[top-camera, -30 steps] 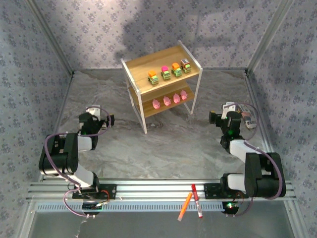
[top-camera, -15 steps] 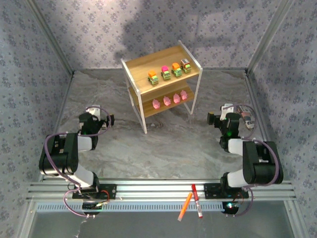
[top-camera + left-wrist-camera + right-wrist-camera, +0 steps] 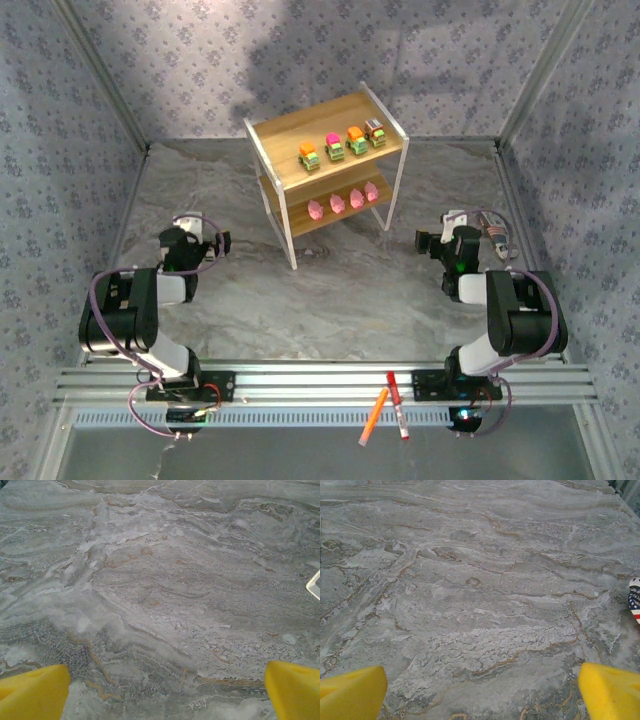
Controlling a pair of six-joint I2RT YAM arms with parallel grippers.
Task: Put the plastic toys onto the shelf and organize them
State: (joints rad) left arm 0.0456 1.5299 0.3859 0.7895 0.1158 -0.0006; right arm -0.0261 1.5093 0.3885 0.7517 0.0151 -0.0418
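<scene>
The shelf stands at the back middle of the table. Several yellow-green trucks sit in a row on its top board. Several pink pigs line its lower board. My left gripper rests low over the table at the left, pointing right, well short of the shelf. In the left wrist view the left gripper is open, its yellow fingertips wide apart over bare marble. My right gripper sits low at the right, pointing left. In its own view the right gripper is open and holds nothing.
An orange marker and a red marker lie on the front rail. A small stars-and-stripes object lies just right of the right gripper. A white shelf foot shows at the right edge of the left wrist view.
The right arm has lowered, and its gripper has slid slightly left. The left arm and all toys have stayed put.
</scene>
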